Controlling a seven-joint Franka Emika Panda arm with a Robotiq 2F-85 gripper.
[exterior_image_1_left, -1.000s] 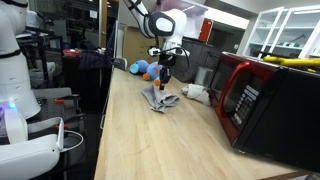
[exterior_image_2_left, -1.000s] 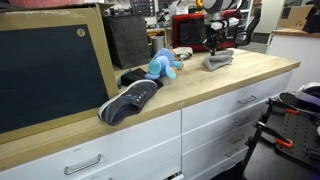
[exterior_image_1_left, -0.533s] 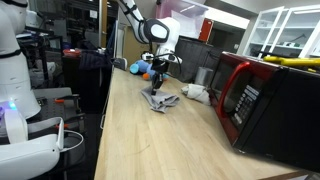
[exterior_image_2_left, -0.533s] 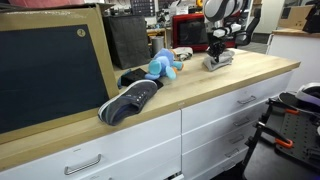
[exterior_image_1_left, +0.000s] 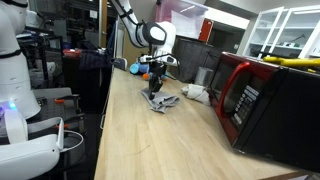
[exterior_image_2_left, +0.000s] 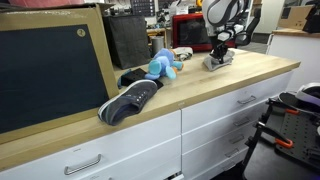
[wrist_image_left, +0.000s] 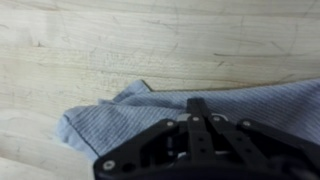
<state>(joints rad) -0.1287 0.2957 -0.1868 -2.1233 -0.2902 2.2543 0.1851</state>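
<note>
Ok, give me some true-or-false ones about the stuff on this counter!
The cloth is gray. True.
The microwave is blue. False: it is red.
The gripper is wide open. False: it is shut, over the cloth.
A blue stuffed toy sits on the counter. True.
The shoe lies on the floor. False: it lies on the counter.

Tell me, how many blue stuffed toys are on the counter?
1. The toy lies on the counter, between the shoe and the cloth under the end effector. Clutter behind could hide more.
</note>
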